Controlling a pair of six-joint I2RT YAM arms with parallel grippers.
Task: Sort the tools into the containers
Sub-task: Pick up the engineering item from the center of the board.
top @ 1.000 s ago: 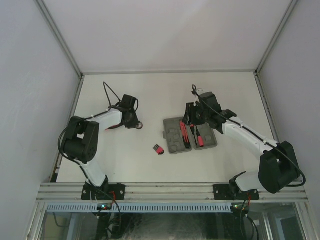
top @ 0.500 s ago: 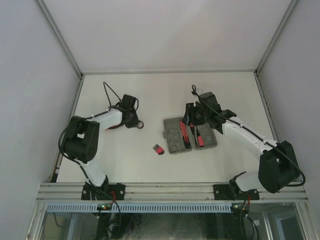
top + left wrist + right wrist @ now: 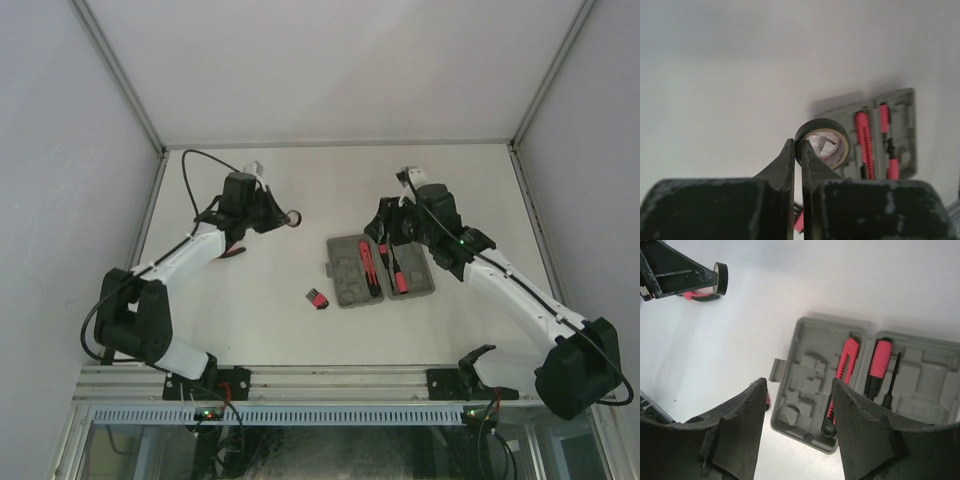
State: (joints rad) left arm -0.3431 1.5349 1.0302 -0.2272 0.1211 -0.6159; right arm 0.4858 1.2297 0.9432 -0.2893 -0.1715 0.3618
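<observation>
Left end effector (image 3: 796, 145): fingers pressed together on the wall of the black ring (image 3: 821, 123). One finger appears to sit inside the hole and one outside. I judge a rim pinch suits it, since the ring is too flat to take across its width.

The ring hangs upright and off the table (image 3: 260, 320), left of the grey case (image 3: 345, 277) and not yet over it.

Right end effector (image 3: 799, 385): fingers spread, nothing between them. It hovers above the left half of the open case, touching nothing (probably just waiting out of the way).

Case contents:
- Left half: a long red-and-black tool (image 3: 842, 362) lies in the recess by the hinge.
- Right half: a red-handled screwdriver (image 3: 879, 360) sits in its slot, with a thin dark shaft just beside it.
- Several moulded recesses in the left half are bare. One looks round, so I take it as the likely seat for the ring.

The hex key set (image 3: 317, 298) lies on the table just left of the case, not yet sorted.

Risk: the thin rim grip may let the ring swing.
</observation>
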